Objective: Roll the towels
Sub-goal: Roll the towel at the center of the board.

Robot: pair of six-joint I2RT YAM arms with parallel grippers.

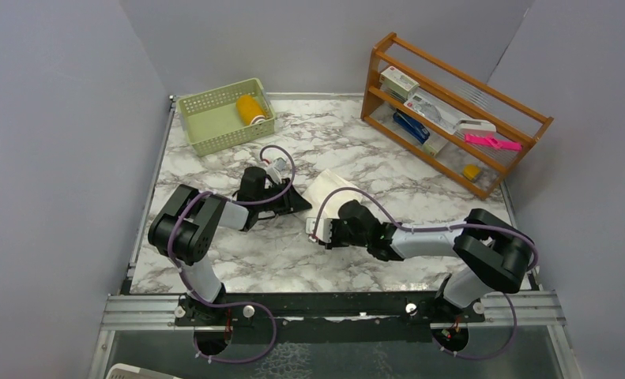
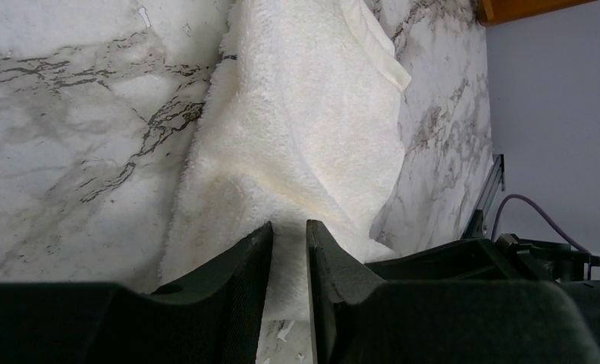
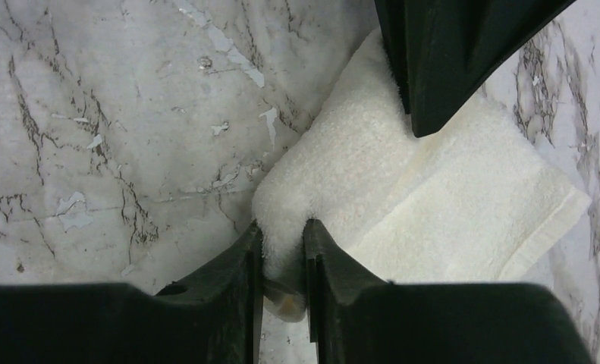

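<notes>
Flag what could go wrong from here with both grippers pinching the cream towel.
1. The right gripper pinches only a thick, bunched end of the cream towel; it may slip out once rolling starts.
2. The left gripper grips the same towel close by, so the two grippers could collide.
3. The cloth lies rumpled, not flat, so the roll may come out skewed.

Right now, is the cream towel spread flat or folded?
Folded, not flat: the cream towel shows one layer lying over another. The left tool and right tool each pinch an edge.
</notes>
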